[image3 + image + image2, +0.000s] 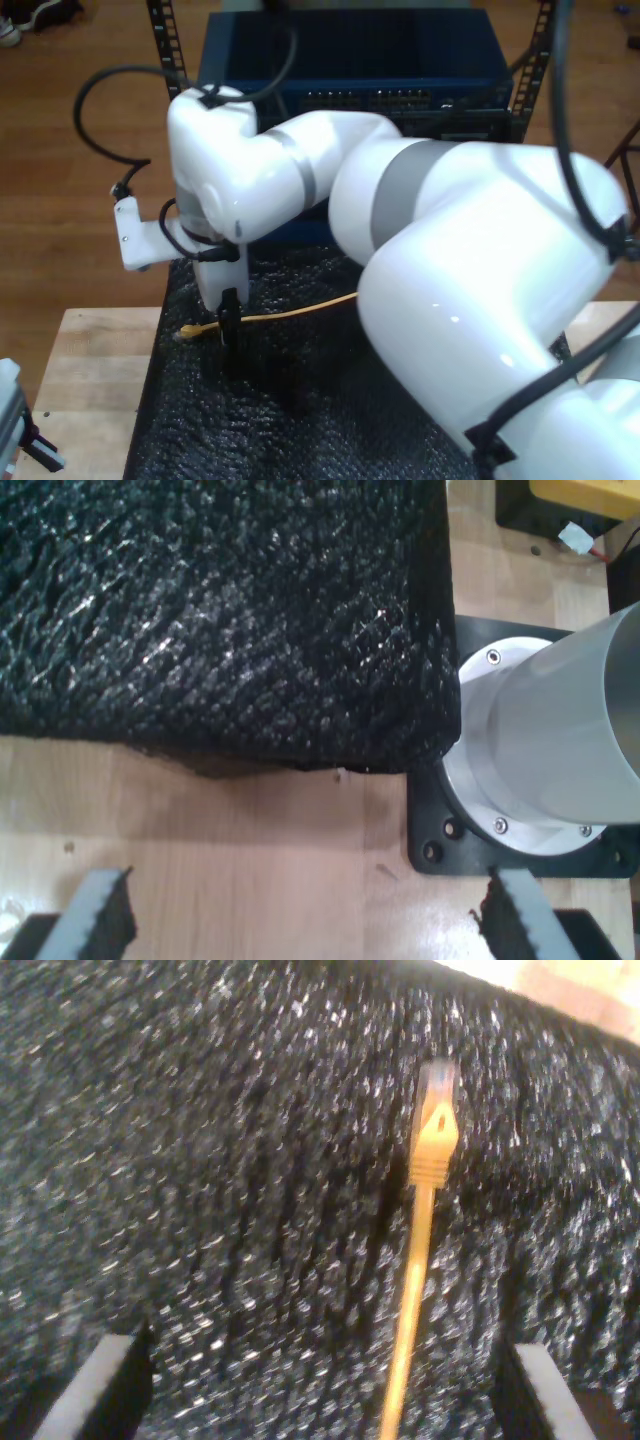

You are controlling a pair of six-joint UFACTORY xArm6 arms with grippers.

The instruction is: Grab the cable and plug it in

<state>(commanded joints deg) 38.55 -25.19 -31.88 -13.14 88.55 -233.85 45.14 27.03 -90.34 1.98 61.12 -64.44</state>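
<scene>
The cable (290, 312) is a thin orange-yellow line lying across the black mat (300, 420). Its plug (185, 331) points toward the exterior view's left. In the second wrist view the cable (412, 1290) runs between the fingers, its clear-tipped plug (437, 1110) lying ahead on the mat. My second gripper (325, 1370) is open, fingers wide apart on either side of the cable, and it hangs low over the mat just behind the plug (232, 335). My first gripper (308, 905) is open over bare wood, holding nothing, with the mat's edge (300, 765) ahead.
A blue rack unit (350, 60) with a row of ports (400, 100) stands behind the mat. A silver arm base on a black plate (520, 760) sits beside the mat. Wooden table (90, 370) lies at the exterior view's left, with an arm part (15, 420) at its edge.
</scene>
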